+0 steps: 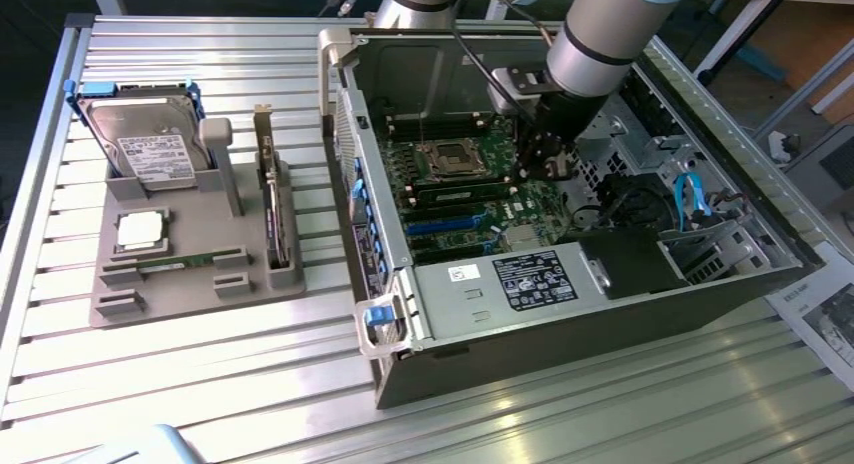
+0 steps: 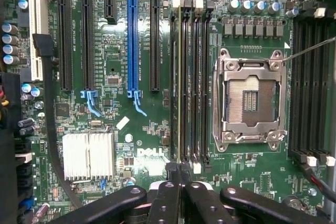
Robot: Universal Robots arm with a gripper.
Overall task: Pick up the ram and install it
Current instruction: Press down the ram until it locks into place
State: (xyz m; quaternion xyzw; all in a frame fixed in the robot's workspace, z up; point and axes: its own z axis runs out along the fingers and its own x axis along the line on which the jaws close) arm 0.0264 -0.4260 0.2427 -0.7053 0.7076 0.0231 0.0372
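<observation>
The ram [image 2: 180,82] stands on edge in a memory slot of the motherboard [image 2: 121,140], just beside the open CPU socket [image 2: 250,99]. The gripper [image 2: 178,174] hovers over the slot's near end with its jaws shut together, holding nothing. White "DELL" lettering sits on the board near a finned heatsink [image 2: 88,155]. The computer case [image 1: 561,314] lies open on the slatted worktop [image 1: 200,384]; beside it a grey holder [image 1: 187,274] carries a labelled hard drive [image 1: 150,144].

Arm [image 1: 587,54]: reaching down into open computer case [image 1: 747,284], over motherboard [image 1: 467,184].
Grey tray [image 1: 200,274]: holds hard drive [image 1: 150,139], silver chip [image 1: 140,231], upright card [image 1: 272,199].
</observation>
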